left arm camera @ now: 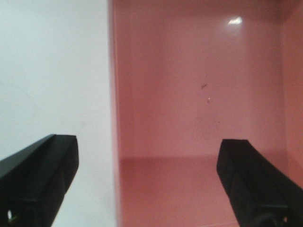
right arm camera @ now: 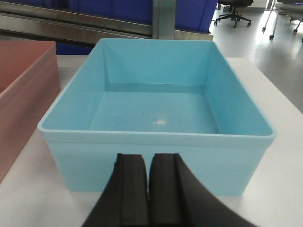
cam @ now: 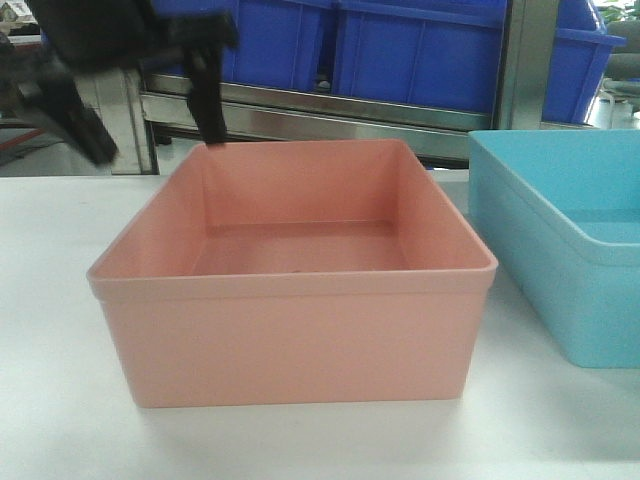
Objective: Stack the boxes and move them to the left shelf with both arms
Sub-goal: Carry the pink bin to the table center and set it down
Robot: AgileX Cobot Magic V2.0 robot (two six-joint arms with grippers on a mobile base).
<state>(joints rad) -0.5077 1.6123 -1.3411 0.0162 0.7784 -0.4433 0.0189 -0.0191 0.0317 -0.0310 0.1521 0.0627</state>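
A flat white counter (cam: 60,420) fills the lower half of the front view. Behind it, along the top of the frame, runs a steel-framed rack with a brushed-metal front bar (cam: 330,110) carrying at least two dark royal-blue plastic bins (cam: 420,50). Two smooth rectangular plastic tubs stand upright on the counter, openings up. One salmon-pink tub (cam: 290,340) sits centre frame with a wall broadside to the camera. One light sky-blue tub (cam: 560,270) sits near it but apart, cut by the right edge. Neither tub's longer side can be told for sure.

Two black hands are at work. The left hand (left arm camera: 149,144) is spread wide above the pink tub's side wall, one finger over bare counter at lower left of its wrist view and the other over the tub's interior at lower right. The right hand (right arm camera: 149,184), fingers pressed together and empty, sits bottom centre of its wrist view, before the blue tub's near wall.
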